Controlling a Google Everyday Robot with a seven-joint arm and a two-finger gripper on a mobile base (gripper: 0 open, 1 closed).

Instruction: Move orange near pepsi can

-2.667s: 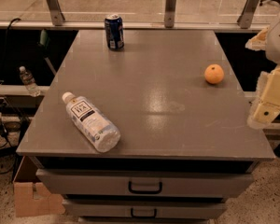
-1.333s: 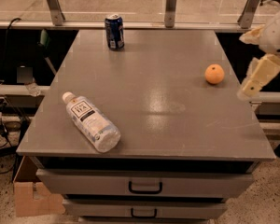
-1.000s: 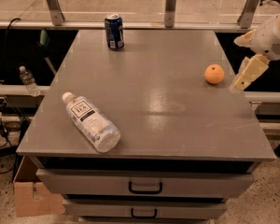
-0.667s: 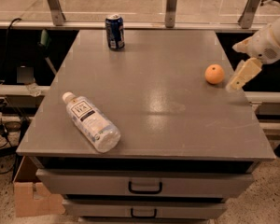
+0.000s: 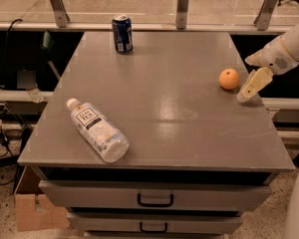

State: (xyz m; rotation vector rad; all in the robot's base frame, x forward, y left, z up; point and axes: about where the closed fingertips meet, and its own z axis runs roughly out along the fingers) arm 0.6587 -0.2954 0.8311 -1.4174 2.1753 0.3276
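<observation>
The orange [image 5: 229, 78] sits on the grey table top [image 5: 159, 98] near its right edge. The pepsi can [image 5: 122, 33] stands upright at the far edge, left of centre, well apart from the orange. My gripper [image 5: 251, 86] comes in from the right on a white arm and hangs just right of the orange, a small gap away, holding nothing.
A clear plastic bottle with a white cap [image 5: 96, 130] lies on its side at the front left of the table. Drawers with handles [image 5: 155, 199] are below the front edge. Metal posts [image 5: 182, 6] stand behind the table. A cardboard box [image 5: 37, 210] is on the floor at left.
My gripper has come down from higher up at the table's right side and moved left toward the orange, ending close beside it. The orange, can and bottle have not moved.
</observation>
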